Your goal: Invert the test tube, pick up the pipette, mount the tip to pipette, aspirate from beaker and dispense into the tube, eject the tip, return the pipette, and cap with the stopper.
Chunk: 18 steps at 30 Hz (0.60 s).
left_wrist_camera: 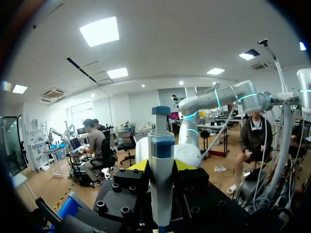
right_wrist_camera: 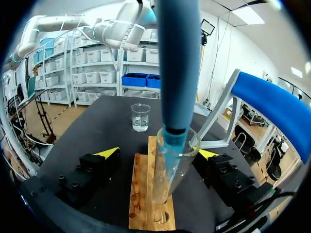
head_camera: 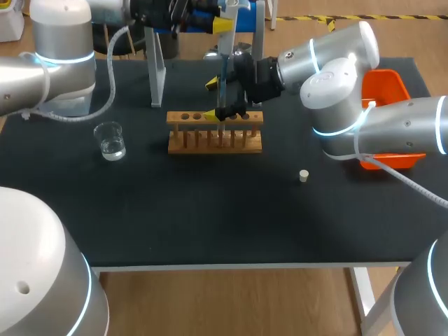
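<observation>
The smooth, cylindrical grey-and-blue pipette is clamped upright between the yellow tips of my left gripper, its blue lower end entering the mouth of the clear glass test tube, which leans in the drilled wooden rack between the wide-spread, non-contacting fingers of my right gripper.

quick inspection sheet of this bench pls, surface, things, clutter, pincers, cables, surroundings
surface: black mat, no spill seen
job's things: beaker with clear liquid at left; rack mid-table with tube standing in it; pipette with its end inside the tube mouth; stopper loose on the mat
clutter: orange bin at right edge; stand at back
pincers: left pincer shut on pipette; right pincer open around tube
cables: white hose along left arm; cable by right arm
surroundings: shelves, chairs and people seen beyond the table
</observation>
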Each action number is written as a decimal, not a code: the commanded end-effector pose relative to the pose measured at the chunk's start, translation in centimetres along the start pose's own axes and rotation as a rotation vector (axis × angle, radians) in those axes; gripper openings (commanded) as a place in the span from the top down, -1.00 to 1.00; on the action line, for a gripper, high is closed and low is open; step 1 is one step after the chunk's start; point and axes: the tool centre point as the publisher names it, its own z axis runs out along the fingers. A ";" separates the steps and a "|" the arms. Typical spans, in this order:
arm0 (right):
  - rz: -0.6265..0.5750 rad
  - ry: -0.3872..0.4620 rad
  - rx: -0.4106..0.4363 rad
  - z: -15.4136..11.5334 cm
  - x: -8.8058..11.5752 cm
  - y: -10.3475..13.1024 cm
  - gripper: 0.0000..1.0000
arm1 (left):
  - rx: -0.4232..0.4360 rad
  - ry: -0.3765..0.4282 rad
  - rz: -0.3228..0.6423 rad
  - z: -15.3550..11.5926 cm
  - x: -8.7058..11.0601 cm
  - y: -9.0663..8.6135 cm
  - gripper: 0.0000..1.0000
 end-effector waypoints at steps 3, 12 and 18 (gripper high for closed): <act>0.000 0.003 0.001 0.0 -0.1 0.0 -1.00 | -0.011 -0.005 0.000 0.1 0.1 -0.6 1.00; 0.000 0.003 0.001 0.0 -0.1 0.0 -1.00 | -0.020 0.000 0.001 0.3 0.2 -0.9 1.00; 0.000 0.003 0.001 0.0 -0.1 0.0 -1.00 | -0.025 -0.004 0.005 0.3 0.2 -1.2 1.00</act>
